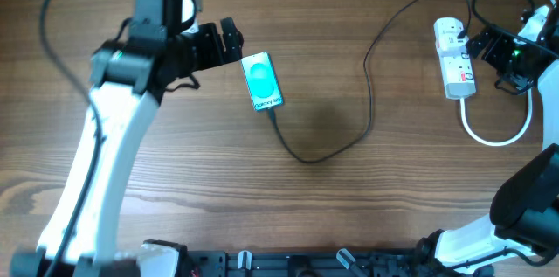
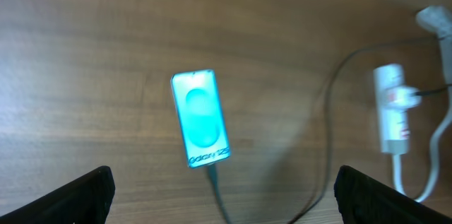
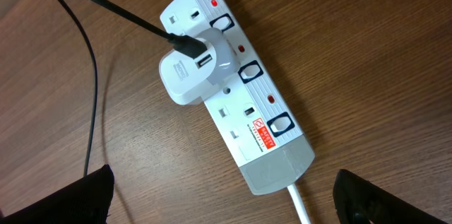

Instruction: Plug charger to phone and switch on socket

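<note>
The phone [image 1: 263, 82] lies flat on the wooden table with its turquoise screen up, also in the left wrist view [image 2: 201, 118]. The charger [image 1: 368, 93], a thin black cable, meets the phone's lower edge [image 2: 214, 181] and loops right to a white adapter [image 3: 194, 72] seated in the socket [image 3: 240, 90]. The socket [image 1: 454, 58] lies at the far right. My left gripper [image 1: 234, 41] hovers open just left of the phone, its fingers [image 2: 78, 199] wide apart. My right gripper [image 1: 486, 57] is open beside the socket, with nothing between its fingertips [image 3: 381, 199].
A thicker white cable [image 1: 489, 133] curls from the socket's near end [image 3: 300, 206]. Three white rocker switches [image 3: 251, 73] with red dots line the socket's edge. A slack loop of arm wiring [image 1: 52, 15] lies at the far left.
</note>
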